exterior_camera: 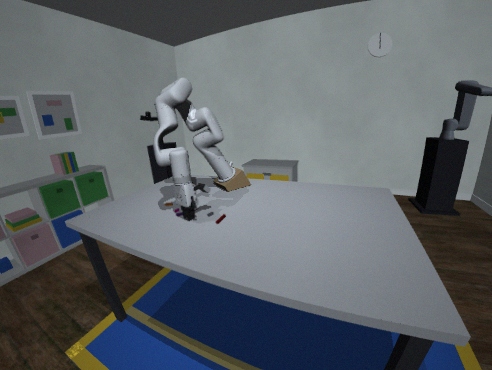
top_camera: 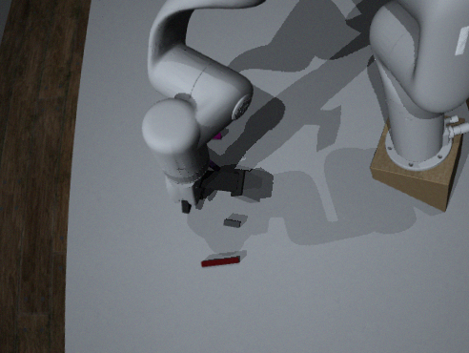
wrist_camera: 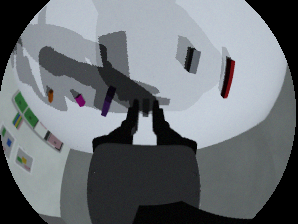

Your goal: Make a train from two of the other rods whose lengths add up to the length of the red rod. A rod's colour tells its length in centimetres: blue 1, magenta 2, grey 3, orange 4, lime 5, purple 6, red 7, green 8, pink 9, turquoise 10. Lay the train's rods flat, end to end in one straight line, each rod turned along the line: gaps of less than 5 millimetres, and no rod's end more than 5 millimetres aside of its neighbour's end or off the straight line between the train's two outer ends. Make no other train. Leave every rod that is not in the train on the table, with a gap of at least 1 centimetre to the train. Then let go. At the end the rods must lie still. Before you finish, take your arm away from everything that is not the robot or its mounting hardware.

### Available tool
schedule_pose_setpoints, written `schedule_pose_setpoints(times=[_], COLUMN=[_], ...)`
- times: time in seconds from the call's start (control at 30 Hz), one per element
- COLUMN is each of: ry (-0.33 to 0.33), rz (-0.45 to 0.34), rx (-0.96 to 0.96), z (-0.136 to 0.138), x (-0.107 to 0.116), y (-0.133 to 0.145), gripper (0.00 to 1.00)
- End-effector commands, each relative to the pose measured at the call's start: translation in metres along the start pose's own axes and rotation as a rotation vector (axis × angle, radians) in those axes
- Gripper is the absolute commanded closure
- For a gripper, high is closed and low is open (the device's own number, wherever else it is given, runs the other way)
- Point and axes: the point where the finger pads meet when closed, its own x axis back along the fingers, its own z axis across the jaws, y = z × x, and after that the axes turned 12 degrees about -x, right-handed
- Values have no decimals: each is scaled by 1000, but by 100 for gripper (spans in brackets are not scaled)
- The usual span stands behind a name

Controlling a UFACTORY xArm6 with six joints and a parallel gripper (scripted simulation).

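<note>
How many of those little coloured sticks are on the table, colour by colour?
red rod: 1
grey rod: 1
purple rod: 1
magenta rod: 1
orange rod: 1
Total: 5 rods in view
</note>
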Motion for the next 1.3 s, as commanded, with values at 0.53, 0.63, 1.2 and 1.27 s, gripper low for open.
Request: schedule_pose_setpoints(times=[0.53,0.63,1.2,1.27], ry=[2,2,2,2], rz=[-2,-2,-2,-2], rx=[0,0,0,0], z=[1,1,1,1], x=[1,1,1,1], y=[1,1,1,1], gripper=[96,96,96,96])
